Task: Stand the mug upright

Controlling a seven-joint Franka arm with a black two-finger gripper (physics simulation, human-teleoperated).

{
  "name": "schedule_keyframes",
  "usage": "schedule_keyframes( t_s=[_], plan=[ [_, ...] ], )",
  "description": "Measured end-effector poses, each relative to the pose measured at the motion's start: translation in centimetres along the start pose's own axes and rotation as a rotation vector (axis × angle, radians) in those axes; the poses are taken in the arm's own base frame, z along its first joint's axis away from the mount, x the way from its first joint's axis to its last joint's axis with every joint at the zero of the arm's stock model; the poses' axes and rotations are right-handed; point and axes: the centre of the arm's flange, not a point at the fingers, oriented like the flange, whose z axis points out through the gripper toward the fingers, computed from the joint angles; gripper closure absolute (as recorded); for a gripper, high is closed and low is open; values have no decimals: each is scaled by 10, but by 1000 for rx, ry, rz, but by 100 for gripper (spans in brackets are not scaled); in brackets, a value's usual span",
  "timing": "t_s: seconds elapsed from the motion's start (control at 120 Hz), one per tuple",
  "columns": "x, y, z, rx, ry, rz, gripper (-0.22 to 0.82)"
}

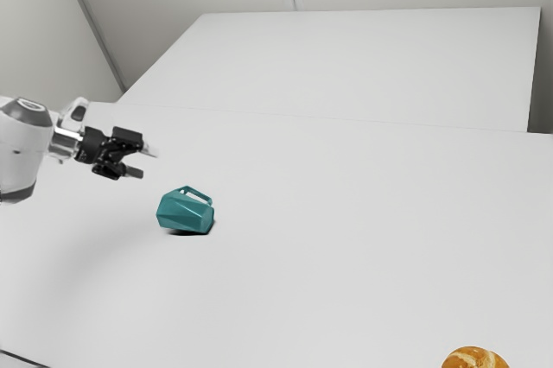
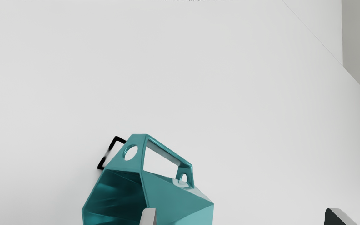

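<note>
One mug, on its side on the tabletop, five o'clock from my gripper in the exterior view. Gripper: spread wide, empty. Step, I judge: approach. Next: align, descend, grasp before righting.

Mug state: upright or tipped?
Tipped. The teal mug lies on its side: its open mouth faces sideways and its handle is uppermost.

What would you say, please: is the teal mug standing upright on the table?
No, the mug lies on its side on the table, its mouth opening sideways and its handle raised.
</note>
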Motion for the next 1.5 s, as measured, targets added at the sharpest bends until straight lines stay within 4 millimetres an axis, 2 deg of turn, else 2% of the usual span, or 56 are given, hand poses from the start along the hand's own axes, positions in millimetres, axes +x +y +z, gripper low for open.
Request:
schedule_keyframes(
  t_s=[0.317,0.542,0.917,1.217,1.5],
  plan=[
    [-12,-42,26,-47,-45,16,2],
    [-24,-61,48,-76,-99,2,2],
    [-32,-71,68,-127,-149,-12,2],
    [-26,-67,70,-168,-107,39,2],
    [-28,-63,82,-181,-120,84,2]
  ],
)
